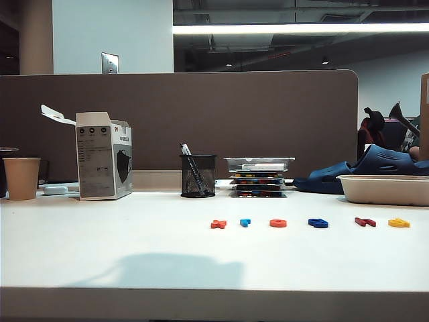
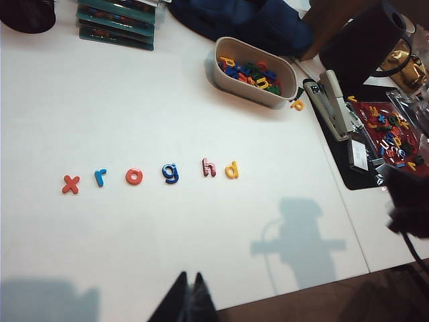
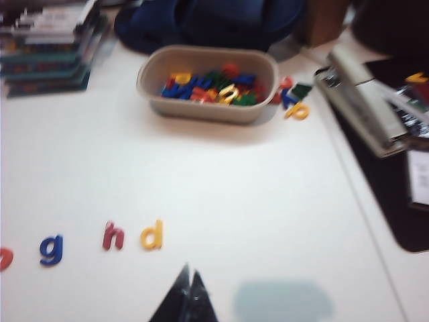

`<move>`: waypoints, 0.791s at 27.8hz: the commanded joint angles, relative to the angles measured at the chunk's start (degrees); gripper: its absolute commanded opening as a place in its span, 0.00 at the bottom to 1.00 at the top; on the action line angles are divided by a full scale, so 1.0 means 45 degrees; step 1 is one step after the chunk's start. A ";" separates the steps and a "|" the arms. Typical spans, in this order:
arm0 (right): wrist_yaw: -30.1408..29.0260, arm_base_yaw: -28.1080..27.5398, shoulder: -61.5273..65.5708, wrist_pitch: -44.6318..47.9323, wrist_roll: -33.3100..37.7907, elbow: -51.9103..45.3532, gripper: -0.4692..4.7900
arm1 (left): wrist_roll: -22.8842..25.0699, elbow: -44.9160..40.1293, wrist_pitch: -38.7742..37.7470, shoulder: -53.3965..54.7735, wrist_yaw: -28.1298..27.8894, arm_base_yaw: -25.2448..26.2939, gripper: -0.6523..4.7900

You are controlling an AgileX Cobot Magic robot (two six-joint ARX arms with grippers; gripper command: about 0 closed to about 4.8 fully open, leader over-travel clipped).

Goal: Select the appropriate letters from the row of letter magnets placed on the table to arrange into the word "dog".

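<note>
Exterior: neither arm shows; the row of letter magnets (image 1: 308, 223) lies untouched on the table (image 1: 100, 248).

Left wrist: my left gripper (image 2: 188, 295), pinched closed, hangs well short of the row.

Right wrist: my right gripper (image 3: 187, 290), closed and empty, is high above the table, well clear of yellow d (image 3: 152, 236) and dark red h (image 3: 112, 236).

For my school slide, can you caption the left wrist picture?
Six letter magnets spell x r o g h d on the white table, left gripper shut above.
</note>
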 commanded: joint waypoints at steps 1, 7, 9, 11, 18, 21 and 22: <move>-0.0097 0.0534 0.2414 -0.0777 0.0005 0.1311 0.20 | 0.0024 0.0024 0.0039 -0.0034 -0.0044 0.0015 0.11; -0.0986 0.0806 0.6985 -0.1093 0.0204 0.3317 0.50 | 0.0019 0.0024 0.0034 -0.0034 -0.0044 0.0015 0.11; -0.0996 0.0806 0.7733 -0.1088 0.0204 0.3555 0.59 | 0.0024 0.0024 0.0039 -0.0034 -0.0044 0.0015 0.11; -0.1141 0.0806 0.8573 -0.1088 0.0199 0.3793 0.62 | 0.0019 0.0024 0.0039 -0.0034 -0.0044 0.0015 0.11; -0.1792 0.0811 1.0744 -0.1088 0.0194 0.4167 0.62 | 0.0019 0.0024 0.0039 -0.0034 -0.0044 0.0015 0.11; -0.1982 0.0811 1.1400 -0.1039 0.0189 0.4255 0.62 | 0.0024 0.0024 0.0039 -0.0034 -0.0044 0.0015 0.11; -0.1982 0.0826 1.1613 -0.1035 0.0189 0.4303 0.62 | 0.0019 0.0024 0.0039 -0.0034 -0.0044 0.0015 0.11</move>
